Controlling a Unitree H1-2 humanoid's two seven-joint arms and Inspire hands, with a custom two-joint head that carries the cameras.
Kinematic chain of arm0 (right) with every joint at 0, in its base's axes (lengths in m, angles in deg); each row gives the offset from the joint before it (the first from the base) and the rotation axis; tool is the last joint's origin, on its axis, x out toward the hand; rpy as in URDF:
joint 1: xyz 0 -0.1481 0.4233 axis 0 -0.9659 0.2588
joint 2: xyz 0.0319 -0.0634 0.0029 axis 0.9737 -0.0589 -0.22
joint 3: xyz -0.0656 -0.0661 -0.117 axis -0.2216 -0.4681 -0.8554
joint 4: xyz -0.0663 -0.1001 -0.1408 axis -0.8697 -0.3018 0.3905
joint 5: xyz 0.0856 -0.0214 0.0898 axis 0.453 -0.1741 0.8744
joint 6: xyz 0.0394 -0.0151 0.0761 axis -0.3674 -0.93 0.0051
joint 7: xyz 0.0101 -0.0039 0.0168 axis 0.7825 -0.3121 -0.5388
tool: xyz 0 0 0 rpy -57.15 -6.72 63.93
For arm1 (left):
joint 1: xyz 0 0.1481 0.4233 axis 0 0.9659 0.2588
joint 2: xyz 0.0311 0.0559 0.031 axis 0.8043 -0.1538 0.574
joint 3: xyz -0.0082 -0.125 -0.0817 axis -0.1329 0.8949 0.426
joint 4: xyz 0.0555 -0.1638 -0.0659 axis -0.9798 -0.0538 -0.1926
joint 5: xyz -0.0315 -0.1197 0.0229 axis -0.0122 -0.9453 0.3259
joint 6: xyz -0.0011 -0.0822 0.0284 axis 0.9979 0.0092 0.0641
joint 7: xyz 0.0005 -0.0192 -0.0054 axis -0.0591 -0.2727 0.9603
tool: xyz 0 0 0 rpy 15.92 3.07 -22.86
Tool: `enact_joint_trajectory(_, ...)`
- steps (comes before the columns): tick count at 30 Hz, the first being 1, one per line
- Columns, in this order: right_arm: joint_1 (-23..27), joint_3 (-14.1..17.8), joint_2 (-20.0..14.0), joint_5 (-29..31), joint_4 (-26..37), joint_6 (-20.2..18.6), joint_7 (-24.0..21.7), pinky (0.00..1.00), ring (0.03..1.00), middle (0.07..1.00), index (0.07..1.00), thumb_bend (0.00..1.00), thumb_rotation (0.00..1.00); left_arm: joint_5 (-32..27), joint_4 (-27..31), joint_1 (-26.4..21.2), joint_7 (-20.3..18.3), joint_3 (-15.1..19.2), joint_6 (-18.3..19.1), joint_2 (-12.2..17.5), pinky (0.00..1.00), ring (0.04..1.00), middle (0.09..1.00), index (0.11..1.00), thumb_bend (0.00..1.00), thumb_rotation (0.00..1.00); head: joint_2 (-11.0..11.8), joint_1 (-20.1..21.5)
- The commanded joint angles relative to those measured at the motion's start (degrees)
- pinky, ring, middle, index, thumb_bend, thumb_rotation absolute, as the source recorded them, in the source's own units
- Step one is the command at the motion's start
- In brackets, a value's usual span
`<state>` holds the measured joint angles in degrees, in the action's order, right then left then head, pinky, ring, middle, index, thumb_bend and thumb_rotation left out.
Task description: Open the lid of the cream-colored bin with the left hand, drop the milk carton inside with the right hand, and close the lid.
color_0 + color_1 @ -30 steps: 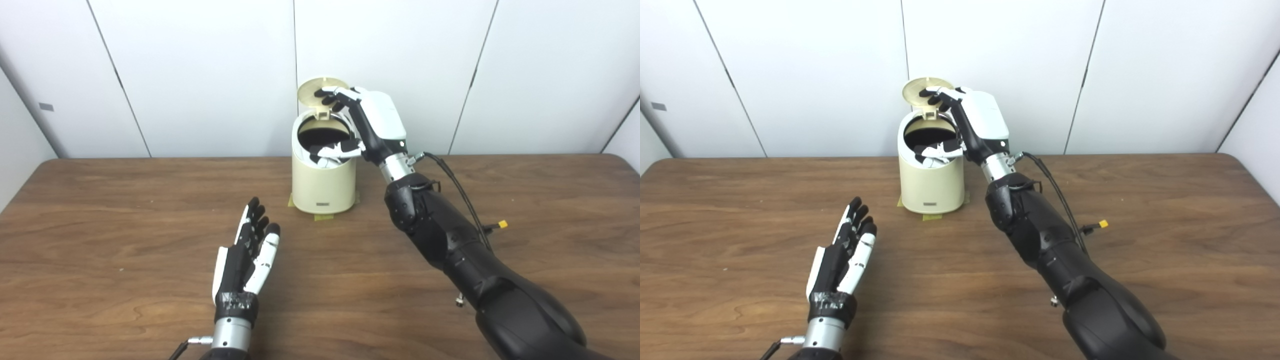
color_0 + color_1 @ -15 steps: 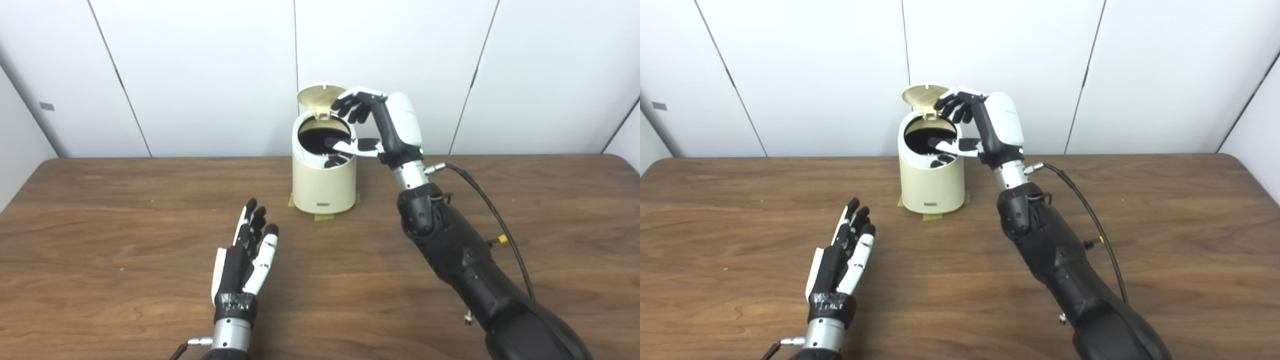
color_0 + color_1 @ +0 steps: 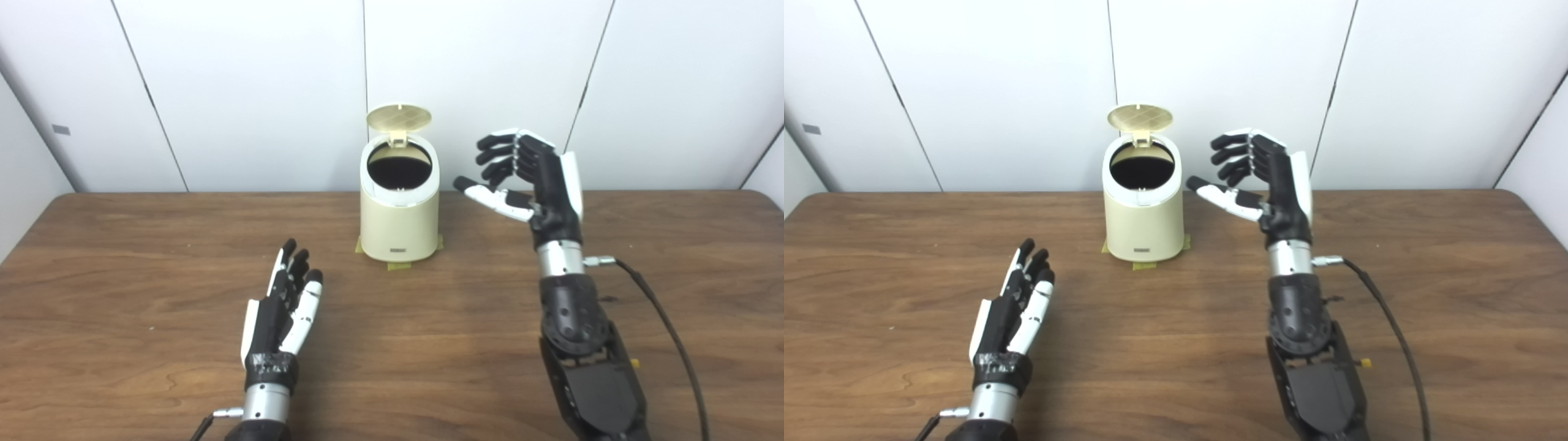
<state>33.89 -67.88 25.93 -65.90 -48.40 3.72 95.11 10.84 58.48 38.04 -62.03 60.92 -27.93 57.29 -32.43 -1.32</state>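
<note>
Table [image 3: 122, 257]: brown wood grain, spanning the whole lower view, white wall panels behind.

Right arm [image 3: 582, 343]: black, rising from the bottom edge at 5 o'clock, forearm near upright, cable trailing off at its right.

Bin [image 3: 399, 223]: cream, upright near the table's far edge at 12 o'clock, standing on yellow tape tabs; mouth uncovered, inside dark.

Right hand [image 3: 539, 177]: raised above the table at 1 o'clock, to the right of the bin and apart from it; fingers [image 3: 499, 153] curled loosely and spread, thumb stretched toward the bin, holding nothing.

Left hand [image 3: 283, 306]: low over the table at 7 o'clock, well in front of the bin and left of it; fingers [image 3: 294, 269] straight and only slightly apart, pointing toward 12 o'clock, holding nothing.

Lid [image 3: 399, 117]: tipped up on its hinge at the bin's back rim, ribbed underside facing forward, touched by neither hand.

Carton: not visible anywhere on the table; inside of the bin too dark to tell.
</note>
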Motion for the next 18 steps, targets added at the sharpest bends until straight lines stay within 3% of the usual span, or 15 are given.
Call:
enact_joint_trajectory(1,-0.01,0.72,0.09,0.58,2.52,0.11,-0.74,0.37,0.415,0.49,0.506,0.52,0.0,0.31,2.18,-2.71,-0.45,0.0,0.88,0.34,0.99,0.967,0.954,1.0,0.32,0.56,0.02,-0.01)
enact_joint_trajectory(5,-4.82,1.83,0.01,5.54,5.48,-3.25,-4.32,0.42,0.418,0.495,0.556,0.51,0.0,0.41,3.25,-5.47,-0.83,0.93,3.86,2.68,1.0,0.973,0.95,1.0,0.3,0.56,0.24,0.17)
enact_joint_trajectory(6,-5.84,1.86,-0.09,6.71,6.22,-4.5,-5.48,0.46,0.527,0.6,0.694,0.55,0.22,0.45,3.34,-6.23,-0.89,1.24,4.52,3.25,0.99,0.968,0.946,1.0,0.29,0.56,0.27,0.29)
enact_joint_trajectory(11,-10.43,0.89,-1.5,11.45,9.09,-8.17,-11.78,0.62,0.744,0.802,0.854,0.5,0.7,0.56,2.79,-11.24,-1.45,2.69,7.65,6.26,1.0,0.955,0.94,1.0,0.28,0.61,0.39,0.66)
enact_joint_trajectory(14,-12.89,1.73,-1.07,14.35,9.87,-9.1,-13.28,0.74,0.848,0.895,0.902,0.57,0.85,-0.33,1.69,-15.06,-2.88,3.19,9.49,8.56,1.0,0.967,0.961,1.0,0.31,0.68,0.51,0.73)
enact_joint_trajectory(18,-15.26,2.66,0.17,14.06,8.58,-6.16,-12.03,0.75,0.855,0.896,0.891,0.55,0.9,-1.32,-1.97,-20.56,-4.52,3.56,9.15,10.91,0.94,0.957,0.965,1.0,0.34,0.71,0.63,0.47)
